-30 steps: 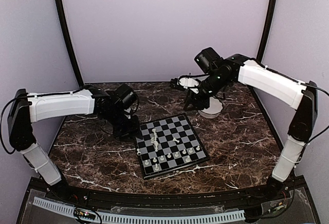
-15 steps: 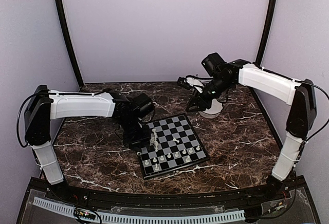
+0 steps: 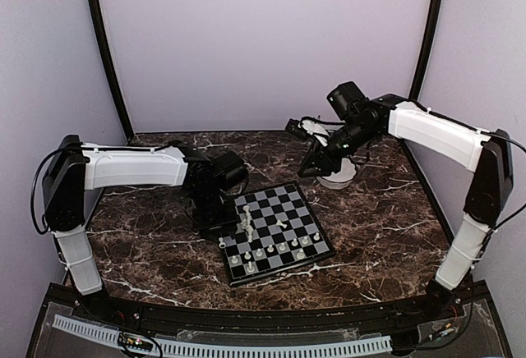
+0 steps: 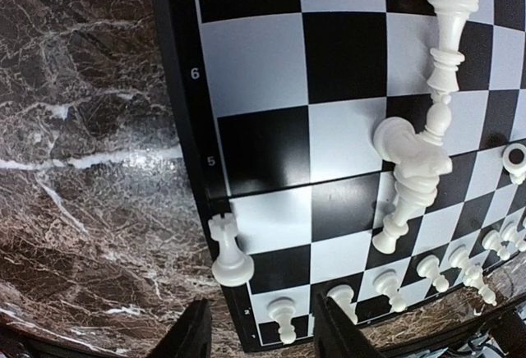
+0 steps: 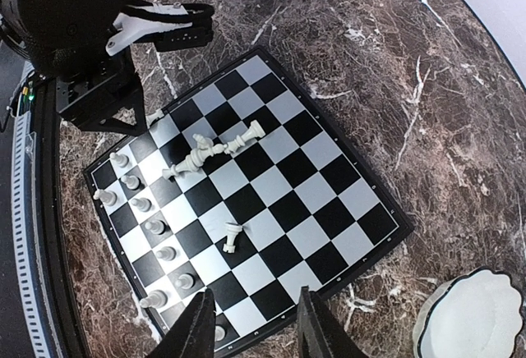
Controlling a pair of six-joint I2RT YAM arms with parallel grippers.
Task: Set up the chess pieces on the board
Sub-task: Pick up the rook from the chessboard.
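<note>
Chessboard [image 3: 274, 232] lay flat at centre of top view on dark marble tabletop [image 3: 386, 227], turned a bit askew to the frame. Chess pieces [image 3: 271, 251] were all on it or at its edge. A row of pawns [image 5: 141, 204] stood upright along the side nearest bottom of top view. Several taller ones lay toppled in a heap [image 4: 419, 153] w/ a knight [image 4: 408, 149] among them, and a lone piece [image 5: 233, 236] lay on its side nr the middle. 1 rook [image 4: 229, 251] lay on its side on the black rim, lower left of left wrist view.

Left gripper [image 4: 263, 337] hovered low over that same rim at centre-left of top view. Its fingers were apart w/ nothing btwn them, and the rook sat just up-left of the gap, untouched.

Right gripper [image 5: 255, 325] hung high at upper right of top view, jaws also apart & empty, its cam looking down on the whole board. White scalloped bowl [image 5: 481, 317] sat on the marble at lower right of right wrist view, off the board's corner, not touching it. Couldn't tell what it held.
</note>
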